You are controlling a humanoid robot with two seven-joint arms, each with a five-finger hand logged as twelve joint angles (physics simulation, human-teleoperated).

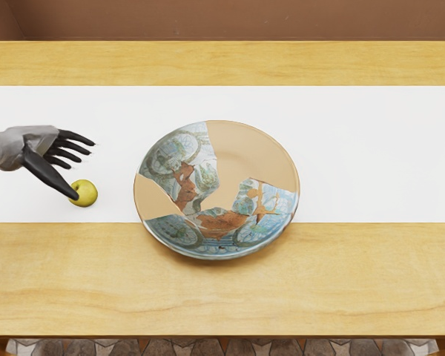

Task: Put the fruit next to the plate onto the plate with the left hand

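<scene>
We see the small round yellow-green fruit (84,193) lying on the white cloth runner (371,148) of the light wooden table (222,282). It is at 9 o'clock of the wide patterned ceramic plate (237,152), near but apart. At 10 o'clock of the fruit, our grey left hand (44,152) holds nothing. Its black fingers (76,141) are fanned apart, and 1 long digit reaches down to touch the fruit's left edge.

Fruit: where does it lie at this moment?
In the head view the fruit lies on the white runner at the picture's left, apart from the plate to its right, with one fingertip of the open left hand at its left edge.
</scene>
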